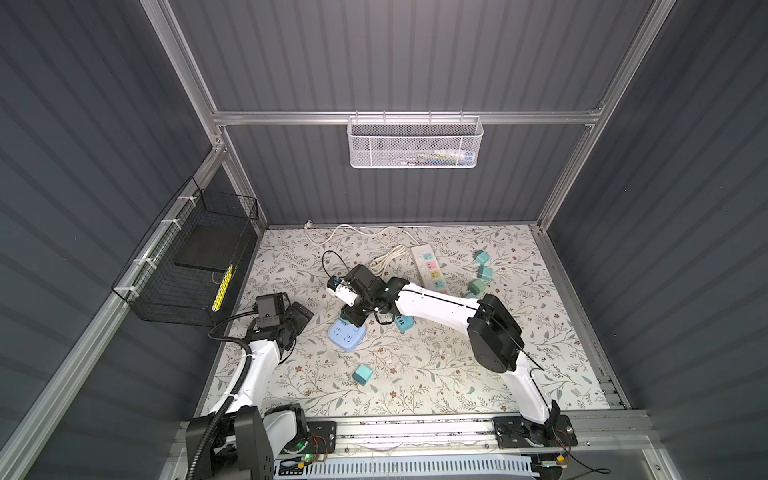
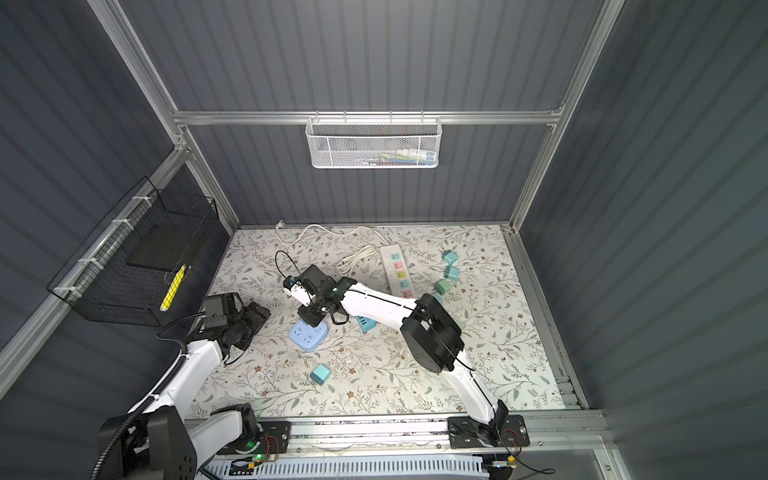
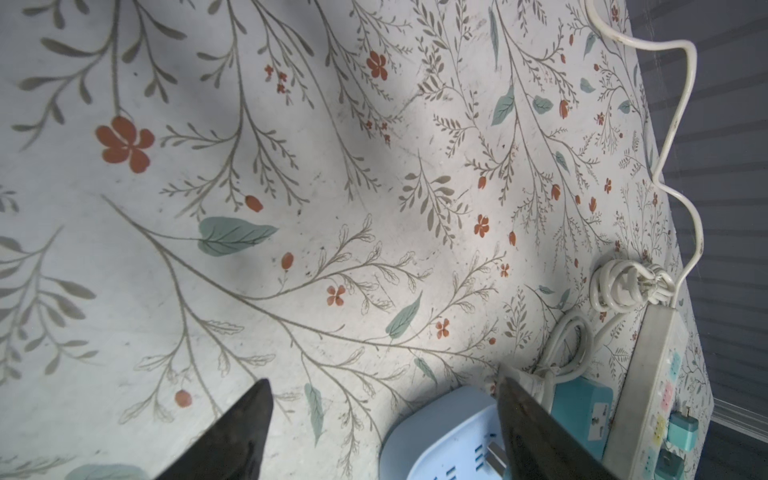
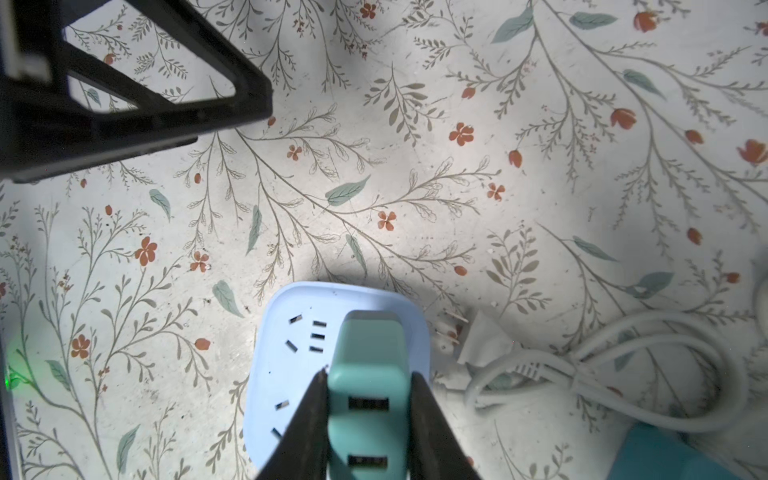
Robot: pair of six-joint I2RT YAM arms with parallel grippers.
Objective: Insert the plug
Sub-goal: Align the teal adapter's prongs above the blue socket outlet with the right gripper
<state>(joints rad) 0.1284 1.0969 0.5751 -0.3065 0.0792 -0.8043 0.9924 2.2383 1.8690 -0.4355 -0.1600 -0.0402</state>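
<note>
Right wrist view only: right hand [image 4: 369,376] clenched on the teal plug [image 4: 368,353], one finger per side, 2 USB slots facing the cam. Plug sits over one end of the light-blue socket block [image 4: 286,374]; can't tell from here if the pins are in. Both wrist views show a white corded plug [image 4: 478,340] lying just beside the block; in the top views the arm hides it.

Left wrist view adds a bare metal pin [image 3: 495,453] showing above the block's face, partly behind a finger. Left hand [image 3: 382,376] released, fingers wide apart, nothing btwn them but worktop [image 3: 332,187].

The top views and the right wrist view show both hands at once. In a top view the right hand [image 1: 353,318] is atop the block, w/ the left hand [image 1: 300,314] near it but apart. Held plug barely visible there.

Counts:
- Socket units x3: light-blue block, teal block [image 1: 405,324], long white strip [image 1: 428,266].
- Teal plugs [image 1: 482,272]: 1 held + 4 loose clearly seen. 3 are beside the strip, 1 alone toward the front [image 1: 362,374]. More may hide behind the arm.
- Baskets x2: white mesh basket [image 1: 415,143] on the back rail, black wire basket [image 1: 187,266] on the left wall.
</note>
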